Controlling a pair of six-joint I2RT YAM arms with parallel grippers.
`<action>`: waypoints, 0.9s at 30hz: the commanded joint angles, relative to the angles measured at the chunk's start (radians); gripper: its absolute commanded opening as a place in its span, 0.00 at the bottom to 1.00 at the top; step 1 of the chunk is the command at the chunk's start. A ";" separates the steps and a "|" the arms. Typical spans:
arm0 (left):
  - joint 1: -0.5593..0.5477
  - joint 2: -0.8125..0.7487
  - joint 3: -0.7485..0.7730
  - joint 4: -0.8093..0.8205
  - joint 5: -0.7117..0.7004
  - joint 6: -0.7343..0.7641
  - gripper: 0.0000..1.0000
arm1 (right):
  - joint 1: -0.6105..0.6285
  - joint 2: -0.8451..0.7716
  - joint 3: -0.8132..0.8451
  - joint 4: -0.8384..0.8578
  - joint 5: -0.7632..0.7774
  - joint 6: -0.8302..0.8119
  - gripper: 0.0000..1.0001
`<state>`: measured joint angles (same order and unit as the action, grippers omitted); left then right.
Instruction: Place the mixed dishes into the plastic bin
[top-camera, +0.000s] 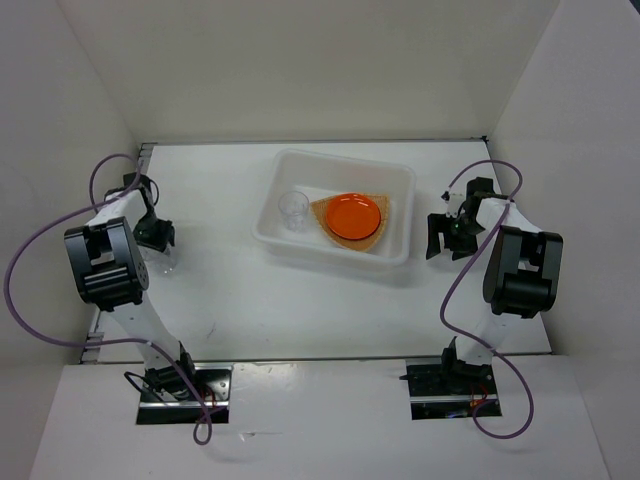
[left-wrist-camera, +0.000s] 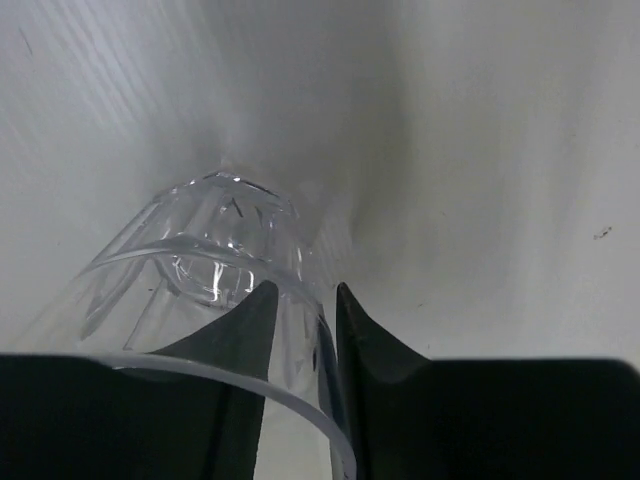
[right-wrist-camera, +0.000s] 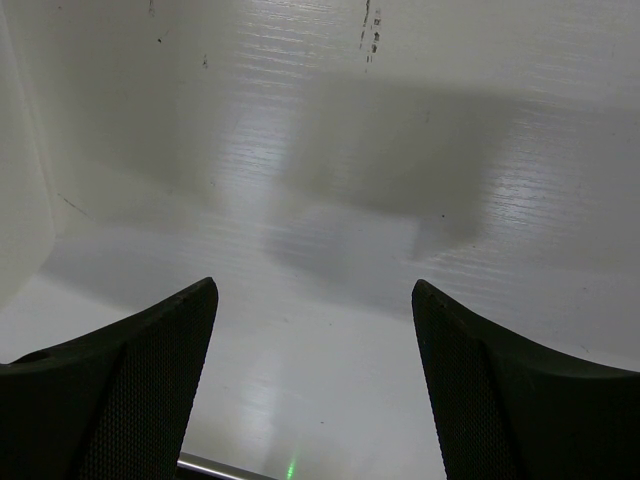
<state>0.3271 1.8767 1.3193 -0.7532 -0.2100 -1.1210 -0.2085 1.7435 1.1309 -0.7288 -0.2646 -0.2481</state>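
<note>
Fingers of the left gripper are nearly together, pinching the wall of a clear cup at its rim, 1 finger inside and 1 outside as far as I can judge. The cup is at the left side of the table, well apart from the bin.

The right gripper hangs wide open over bare table just right of the bin, holding nothing.

In the bin I see a 2nd cup beside the orange plate, which rests on the woven plate. I cannot find the black plate.

I expect the cup to be light, stiff, thin-walled and slick. A rim pinch may let it swing or slip, so I would squeeze modestly and carry it slowly.
</note>
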 joint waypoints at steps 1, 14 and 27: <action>0.007 -0.027 0.003 0.046 0.029 0.056 0.36 | -0.006 0.011 0.024 -0.008 0.010 -0.006 0.83; -0.029 -0.191 0.037 0.248 0.216 0.282 0.00 | -0.006 0.022 0.024 -0.008 0.019 0.003 0.83; -0.328 -0.264 0.136 0.401 0.404 0.624 0.00 | -0.006 0.022 0.024 -0.008 0.019 0.003 0.83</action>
<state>0.0822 1.6348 1.3575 -0.3828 0.1677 -0.6460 -0.2085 1.7622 1.1313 -0.7292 -0.2497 -0.2478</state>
